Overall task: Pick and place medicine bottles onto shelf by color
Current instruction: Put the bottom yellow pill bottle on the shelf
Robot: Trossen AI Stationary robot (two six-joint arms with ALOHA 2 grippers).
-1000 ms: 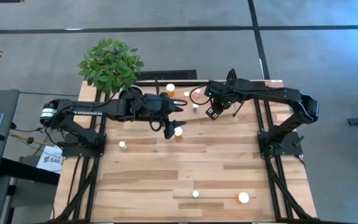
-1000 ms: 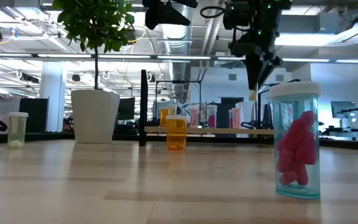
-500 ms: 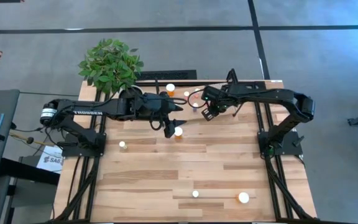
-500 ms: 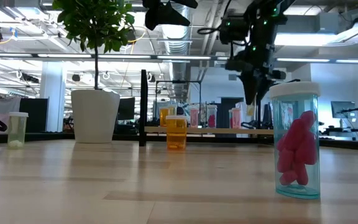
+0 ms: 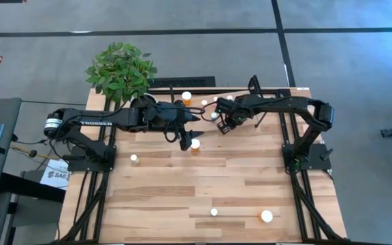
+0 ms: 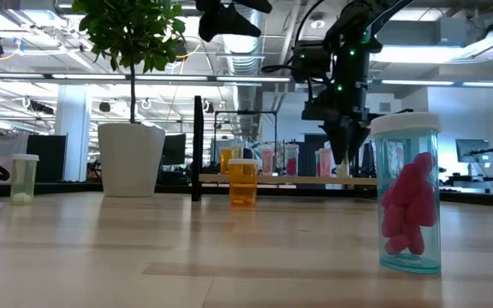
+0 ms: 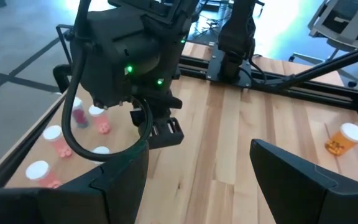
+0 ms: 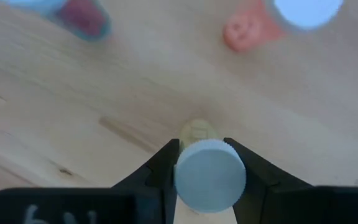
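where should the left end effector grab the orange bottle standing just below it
Take the orange bottle by its round body just under the white cap, coming straight down from above. It stands upright with open tabletop around it, so the fingers can straddle the cylinder from either side. The left end effector is already open and above it.

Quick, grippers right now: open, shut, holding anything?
Left gripper: open, empty, above the tabletop.
Right gripper: shut on a white-capped pale bottle, over the shelf.
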